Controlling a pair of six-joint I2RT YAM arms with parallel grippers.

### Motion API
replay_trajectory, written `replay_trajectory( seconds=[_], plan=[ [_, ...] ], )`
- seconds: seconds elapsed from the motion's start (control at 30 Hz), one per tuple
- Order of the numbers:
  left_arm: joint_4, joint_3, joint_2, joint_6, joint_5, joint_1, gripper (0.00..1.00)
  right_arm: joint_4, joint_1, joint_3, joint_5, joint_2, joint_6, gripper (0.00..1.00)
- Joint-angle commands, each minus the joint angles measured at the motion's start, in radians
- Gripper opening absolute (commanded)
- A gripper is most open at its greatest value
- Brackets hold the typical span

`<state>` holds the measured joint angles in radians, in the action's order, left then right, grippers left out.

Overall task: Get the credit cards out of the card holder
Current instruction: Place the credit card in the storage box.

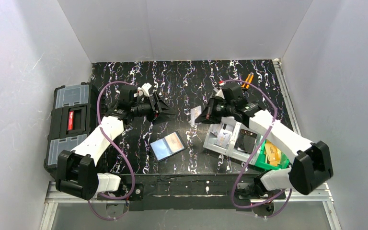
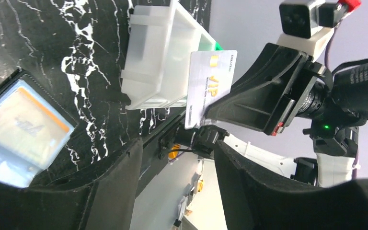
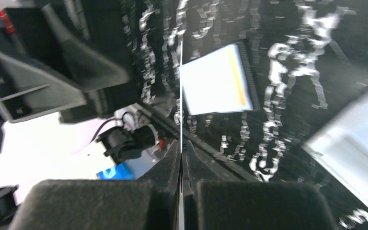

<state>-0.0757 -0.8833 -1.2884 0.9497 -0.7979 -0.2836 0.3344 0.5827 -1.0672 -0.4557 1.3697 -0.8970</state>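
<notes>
— Where does it stand?
— You're mid-task. Your right claw (image 1: 198, 116) is pinched shut on the silvery card (image 2: 210, 88). It holds the card up off the surface (image 1: 191, 76) near the centre of the top view, between the two arms. Your left claw (image 2: 172, 187) stands parted and empty, just left of that card.
— And the card holder?
— The card holder (image 1: 162, 149) lies open and flat, below centre in the top view, apart from both claws. An orange-tan card (image 2: 28, 120) sits in its pocket at the left edge of the left wrist view. So I judge two cards out and at least one to go.
— Next move?
— I'd have you set the silvery card in the grey tray at the right, then go for the orange-tan one. That likely calls for one claw pinning the holder while the other catches the card's exposed edge and slides it along the pocket.
— Anything to read?
— "VIP" in gold on the silvery card, beside a gold chip. The small print at its corner is too fine to make out, and the orange-tan card's mark is blurred
</notes>
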Motion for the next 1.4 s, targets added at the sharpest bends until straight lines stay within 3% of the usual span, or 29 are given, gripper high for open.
replay_trajectory(
  seconds=[0.0, 0.23, 0.73, 0.9, 1.13, 1.37],
  plan=[
    [-0.172, -0.06, 0.021, -0.106, 0.063, -0.005, 0.55, 0.19, -0.068, 0.087, 0.201, -0.124, 0.039, 0.01],
    [-0.197, -0.069, 0.008, -0.124, 0.078, -0.016, 0.55, 0.223, -0.124, 0.249, 0.318, -0.216, 0.031, 0.01],
    [-0.255, -0.065, 0.03, -0.138, 0.108, -0.035, 0.56, 0.061, -0.159, 0.275, 0.316, -0.043, 0.048, 0.01],
    [-0.269, -0.066, 0.019, -0.145, 0.117, -0.034, 0.56, 0.062, -0.162, 0.271, 0.318, -0.029, 0.052, 0.18],
    [-0.283, -0.061, 0.009, -0.149, 0.139, -0.041, 0.56, 0.111, -0.162, 0.266, 0.322, -0.088, 0.057, 0.6],
    [-0.294, -0.044, 0.003, -0.148, 0.166, -0.044, 0.56, 0.234, -0.162, 0.21, 0.385, -0.158, 0.095, 0.84]
  ],
)
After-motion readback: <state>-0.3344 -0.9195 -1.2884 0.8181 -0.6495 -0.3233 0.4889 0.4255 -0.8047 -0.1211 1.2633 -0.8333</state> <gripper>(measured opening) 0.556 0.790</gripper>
